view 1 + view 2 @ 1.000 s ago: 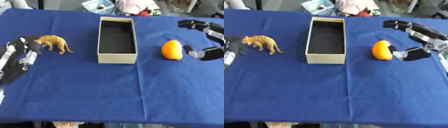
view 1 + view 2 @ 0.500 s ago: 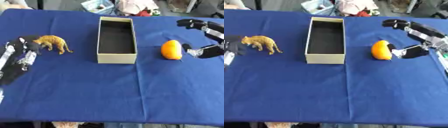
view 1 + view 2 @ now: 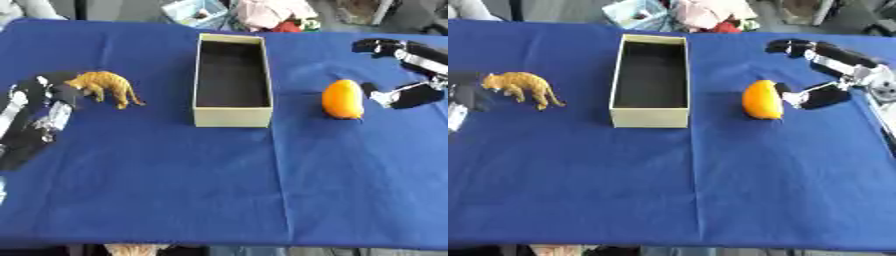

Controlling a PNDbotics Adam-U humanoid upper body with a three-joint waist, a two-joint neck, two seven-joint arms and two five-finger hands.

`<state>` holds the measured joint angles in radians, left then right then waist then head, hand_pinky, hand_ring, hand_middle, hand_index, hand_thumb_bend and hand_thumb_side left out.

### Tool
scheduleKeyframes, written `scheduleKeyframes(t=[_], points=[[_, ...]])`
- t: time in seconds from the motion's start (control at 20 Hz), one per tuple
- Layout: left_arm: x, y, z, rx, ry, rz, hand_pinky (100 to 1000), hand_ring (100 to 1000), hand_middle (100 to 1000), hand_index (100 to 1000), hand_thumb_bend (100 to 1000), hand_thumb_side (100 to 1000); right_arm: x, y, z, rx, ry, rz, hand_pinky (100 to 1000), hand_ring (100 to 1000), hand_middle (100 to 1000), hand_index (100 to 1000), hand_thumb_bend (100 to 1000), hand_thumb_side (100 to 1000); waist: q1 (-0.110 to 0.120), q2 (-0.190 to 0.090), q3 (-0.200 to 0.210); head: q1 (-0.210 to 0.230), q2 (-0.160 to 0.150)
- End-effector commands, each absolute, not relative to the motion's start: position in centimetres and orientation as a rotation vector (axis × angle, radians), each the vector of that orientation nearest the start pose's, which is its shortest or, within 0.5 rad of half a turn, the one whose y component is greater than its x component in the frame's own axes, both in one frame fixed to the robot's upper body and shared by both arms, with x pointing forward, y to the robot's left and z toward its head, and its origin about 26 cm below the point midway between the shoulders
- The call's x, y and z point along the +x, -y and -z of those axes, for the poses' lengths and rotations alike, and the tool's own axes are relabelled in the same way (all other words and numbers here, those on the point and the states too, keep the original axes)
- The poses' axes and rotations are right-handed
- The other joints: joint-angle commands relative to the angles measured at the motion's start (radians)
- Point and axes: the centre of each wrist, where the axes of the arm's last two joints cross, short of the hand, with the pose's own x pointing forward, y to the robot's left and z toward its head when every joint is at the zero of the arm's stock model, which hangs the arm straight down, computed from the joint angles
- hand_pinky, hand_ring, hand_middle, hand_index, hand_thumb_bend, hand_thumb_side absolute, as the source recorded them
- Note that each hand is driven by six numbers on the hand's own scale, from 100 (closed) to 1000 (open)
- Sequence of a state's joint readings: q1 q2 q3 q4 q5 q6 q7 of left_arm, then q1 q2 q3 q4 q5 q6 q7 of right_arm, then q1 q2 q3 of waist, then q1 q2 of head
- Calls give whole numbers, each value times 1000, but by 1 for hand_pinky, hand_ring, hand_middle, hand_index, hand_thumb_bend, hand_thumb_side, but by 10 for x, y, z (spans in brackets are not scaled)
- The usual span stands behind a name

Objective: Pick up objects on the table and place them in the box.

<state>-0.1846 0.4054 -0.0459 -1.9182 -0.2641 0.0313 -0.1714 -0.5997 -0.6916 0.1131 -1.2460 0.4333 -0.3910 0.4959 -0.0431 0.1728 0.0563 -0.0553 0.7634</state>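
The box sits open in the upper middle of the frame on the blue-covered worktop, and its dark inside holds nothing, so no object has been placed yet; by my reading the task is at its very start.

Two things are left to move. An orange fruit-like object lies right of the box, a little apart from it. The right robot hand comes in from the upper right edge and brackets this object from its right side: the thumb tip lies just beside it, perhaps touching, while the fingers stretch out above and clear of it. The hand is spread wide and grips nothing.

A small orange toy tiger stands left of the box, well apart from it. The left robot hand hovers above the cloth at the left edge, just beside the toy's head, its fingers relaxed and holding nothing.

Both pickups and both placements remain.
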Motion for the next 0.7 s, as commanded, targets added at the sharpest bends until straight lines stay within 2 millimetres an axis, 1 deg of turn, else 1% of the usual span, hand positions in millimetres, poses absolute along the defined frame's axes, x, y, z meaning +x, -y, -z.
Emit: scheduleKeyframes(t=[0.05,0.35,0.7], points=[[296,-281,-160,402,1954,789,703,585,590,851,100,775,411,382,-182,-603,1540,-1517,926,1000,986,1000,100,313,4,-17,0,-3,-1],[296,-281,-159,399,1952,789,703,585,590,851,100,775,420,386,-166,-600,1480,-1497,926,1000,983,1000,100,359,7,-19,-1,-5,2],[296,-280,-159,395,1951,791,703,585,590,851,100,776,427,384,-150,-575,1420,-1506,926,1000,983,1000,100,421,9,-21,0,-8,4]])
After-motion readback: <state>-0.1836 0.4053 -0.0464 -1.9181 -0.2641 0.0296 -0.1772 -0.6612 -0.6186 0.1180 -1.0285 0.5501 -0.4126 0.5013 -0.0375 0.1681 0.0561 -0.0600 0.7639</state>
